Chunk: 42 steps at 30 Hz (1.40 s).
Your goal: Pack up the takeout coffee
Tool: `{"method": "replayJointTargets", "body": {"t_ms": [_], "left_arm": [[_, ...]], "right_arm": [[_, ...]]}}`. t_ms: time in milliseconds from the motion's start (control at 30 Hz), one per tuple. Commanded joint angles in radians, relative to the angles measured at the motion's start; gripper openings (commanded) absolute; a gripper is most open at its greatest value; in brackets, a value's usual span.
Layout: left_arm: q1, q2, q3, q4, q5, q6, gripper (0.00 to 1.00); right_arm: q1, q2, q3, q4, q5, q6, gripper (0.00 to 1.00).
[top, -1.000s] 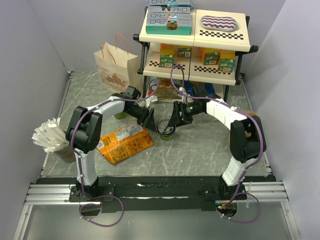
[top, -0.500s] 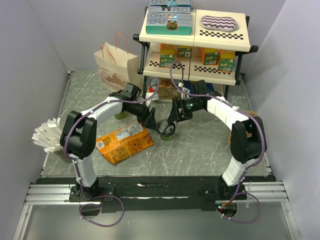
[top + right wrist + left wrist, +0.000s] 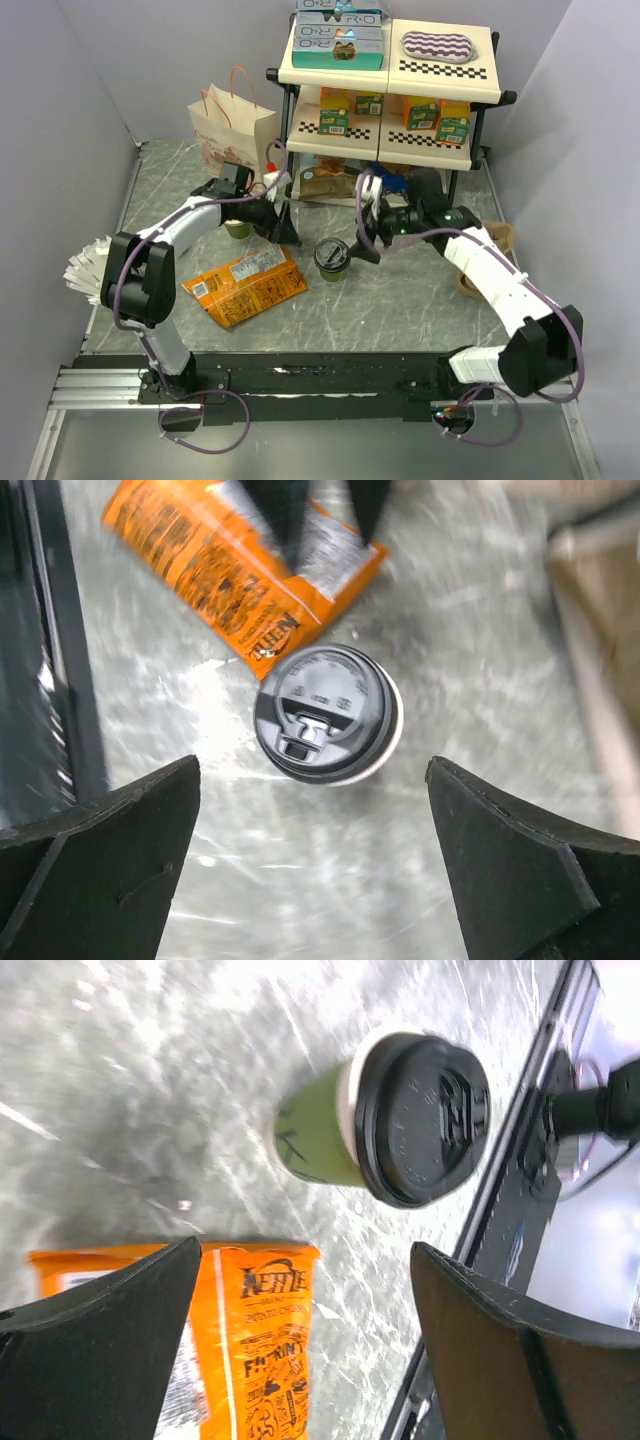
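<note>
The takeout coffee, a small dark green cup with a black lid, stands upright on the marble table, free of both grippers. It also shows in the left wrist view and in the right wrist view. My left gripper is open and empty just left of the cup, its jaws wide apart in its own view. My right gripper is open and empty just right of the cup, and the cup lies ahead of its jaws. The paper bag stands at the back left.
An orange chips bag lies flat in front of the left gripper. A lidless green cup stands behind the left arm. A two-tier shelf with cartons stands at the back. A white frilly object lies at the far left.
Both grippers have drawn back from the cup: the left one up and to the left, the right one mainly up. The cup stands where it was.
</note>
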Motion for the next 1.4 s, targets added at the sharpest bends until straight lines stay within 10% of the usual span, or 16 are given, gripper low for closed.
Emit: {"method": "replayJointTargets", "body": {"t_ms": [0, 533, 1367], "left_arm": [[0.013, -0.040, 0.028, 0.088, 0.017, -0.065, 0.92], [0.063, -0.036, 0.041, 0.145, 0.002, -0.139, 0.91], [0.106, -0.030, 0.025, 0.161, 0.014, -0.157, 0.91]], "right_arm": [[0.060, -0.057, -0.043, 0.032, -0.070, -0.424, 1.00], [0.134, 0.258, 0.271, -0.393, -0.098, -0.829, 1.00], [0.195, 0.411, 0.365, -0.422, -0.001, -0.825, 1.00]]}}
